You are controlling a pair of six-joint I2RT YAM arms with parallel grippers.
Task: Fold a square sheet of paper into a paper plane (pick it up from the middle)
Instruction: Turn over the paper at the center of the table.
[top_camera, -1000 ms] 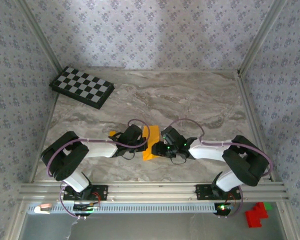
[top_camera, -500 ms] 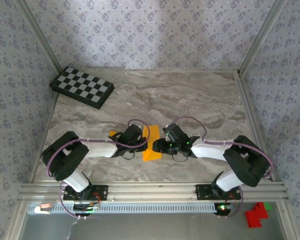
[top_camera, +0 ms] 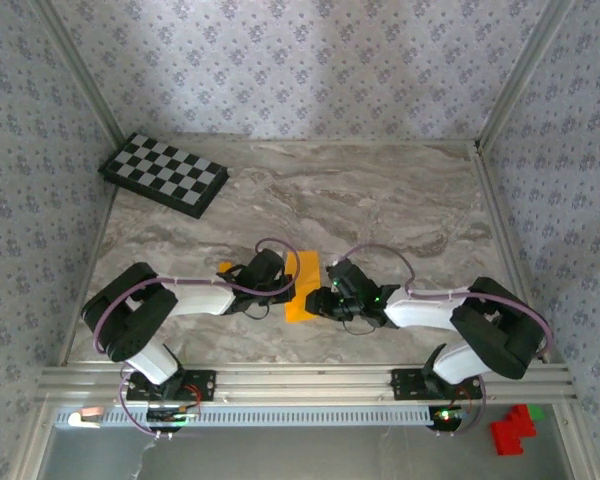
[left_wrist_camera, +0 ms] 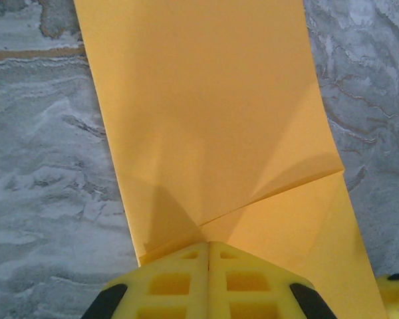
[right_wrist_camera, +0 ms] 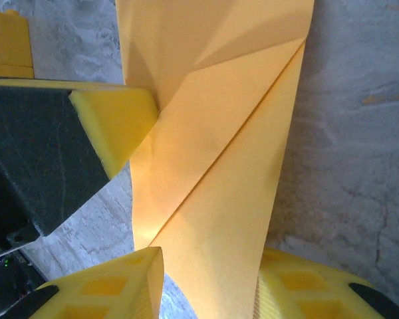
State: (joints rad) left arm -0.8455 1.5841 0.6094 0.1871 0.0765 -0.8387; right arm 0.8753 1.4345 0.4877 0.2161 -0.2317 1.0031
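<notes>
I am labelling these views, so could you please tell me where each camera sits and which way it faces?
Top external: above and behind, facing down onto the table; left arm, right arm show.
Left wrist: on the left arm, facing down at the paper; shut left gripper shows.
Right wrist: on the right arm, facing down; right gripper straddles the paper.
Shared: all see the paper.

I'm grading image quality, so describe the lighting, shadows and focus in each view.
Top external: soft even light, a paler patch on the back wall, the square sheet of paper sharp, no glare. Left wrist: crisp, a soft shadow fans over the paper above the left gripper. Right wrist: folds shaded in differing tones, the right gripper looks slightly soft.
</notes>
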